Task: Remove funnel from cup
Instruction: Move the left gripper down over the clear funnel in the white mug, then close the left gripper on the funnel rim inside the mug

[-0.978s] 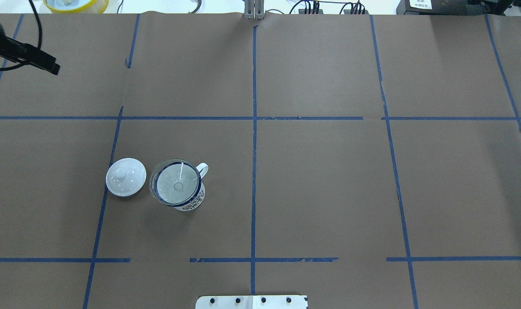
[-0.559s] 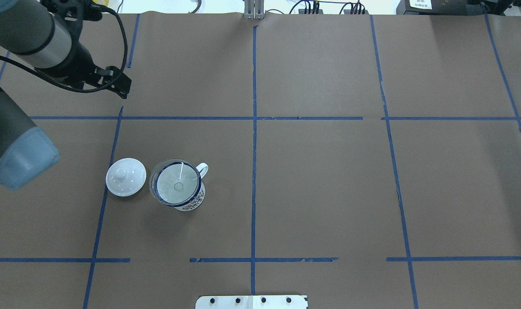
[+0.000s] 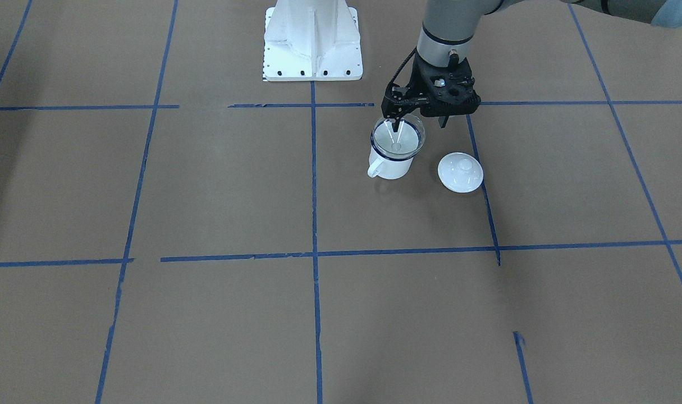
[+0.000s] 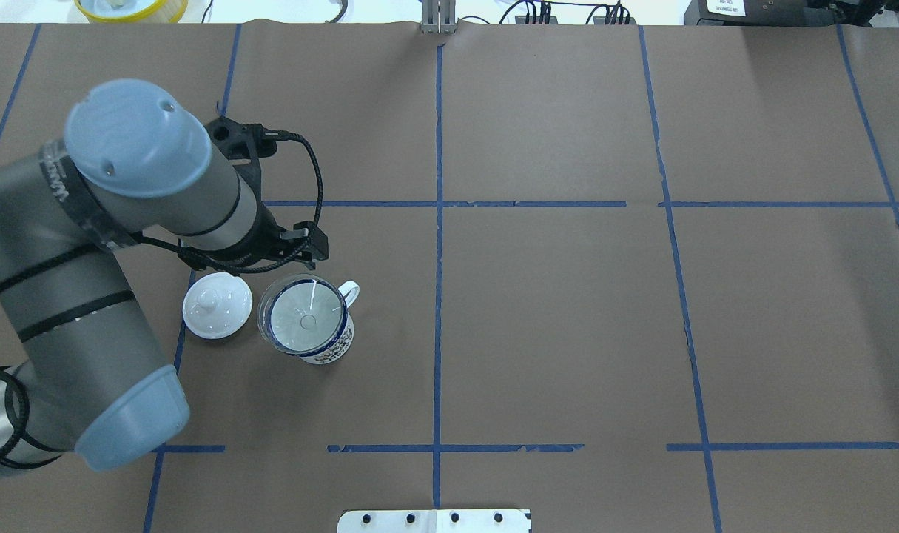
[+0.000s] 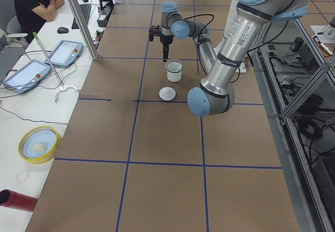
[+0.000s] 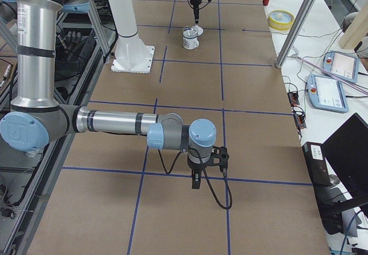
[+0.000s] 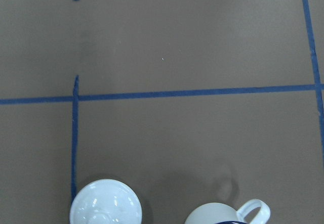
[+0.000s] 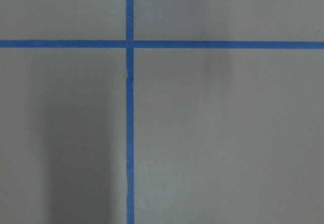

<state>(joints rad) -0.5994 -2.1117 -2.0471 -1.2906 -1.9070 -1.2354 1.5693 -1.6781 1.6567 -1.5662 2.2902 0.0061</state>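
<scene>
Left pincer (image 3: pixel 398 126) above funnel (image 3: pixel 397 136) in cup (image 3: pixel 392 161)

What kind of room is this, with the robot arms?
Probably a robot lab: a table under brown paper, gridded with blue tape, with control tablets beside it and a person watching.

Left arm (image 4: pixel 86 244): grey tubes, pale blue joint caps, black bands; a black cable loops off its wrist toward 2 o'clock; black gripper (image 3: pixel 416 120); right arm (image 6: pixel 109 122) alike, silver forearm, black gripper (image 6: pixel 196 181); white base (image 3: pixel 312 42) with dark bolts.
</scene>
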